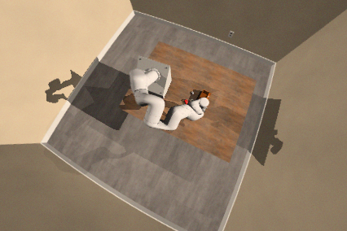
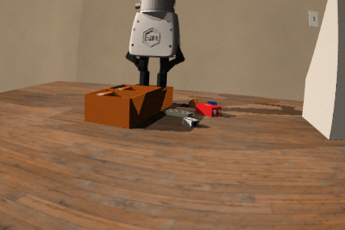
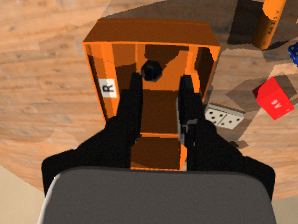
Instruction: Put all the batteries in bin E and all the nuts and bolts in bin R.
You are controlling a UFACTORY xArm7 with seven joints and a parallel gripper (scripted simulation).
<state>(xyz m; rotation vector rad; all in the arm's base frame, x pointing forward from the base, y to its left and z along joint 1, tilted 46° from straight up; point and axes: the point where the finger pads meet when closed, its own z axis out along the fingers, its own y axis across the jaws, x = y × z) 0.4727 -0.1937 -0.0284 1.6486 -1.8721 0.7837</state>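
The orange bin marked R (image 3: 150, 31) (image 2: 109, 110) (image 1: 206, 93) stands on the table. A cross wall and a further orange section show under my gripper; no mark E is visible. My gripper (image 3: 160, 87) (image 2: 153, 84) is partly open over the bin, fingertips low at its opening. A black hexagonal nut (image 3: 151, 71) shows below and between the fingertips, touching neither; its height is unclear. A red 9V battery (image 3: 274, 99) (image 2: 208, 109) (image 1: 186, 102) and an orange cylindrical battery (image 3: 269, 25) (image 2: 193, 102) lie on the table beside the bin.
A white domino (image 3: 224, 118) (image 2: 179, 112) lies close beside the bin. A blue die (image 3: 295, 53) (image 2: 211, 103) lies beyond the red battery. A small white and grey piece (image 2: 190, 122) lies near the domino. The arm's pale base block (image 2: 328, 80) stands farther off.
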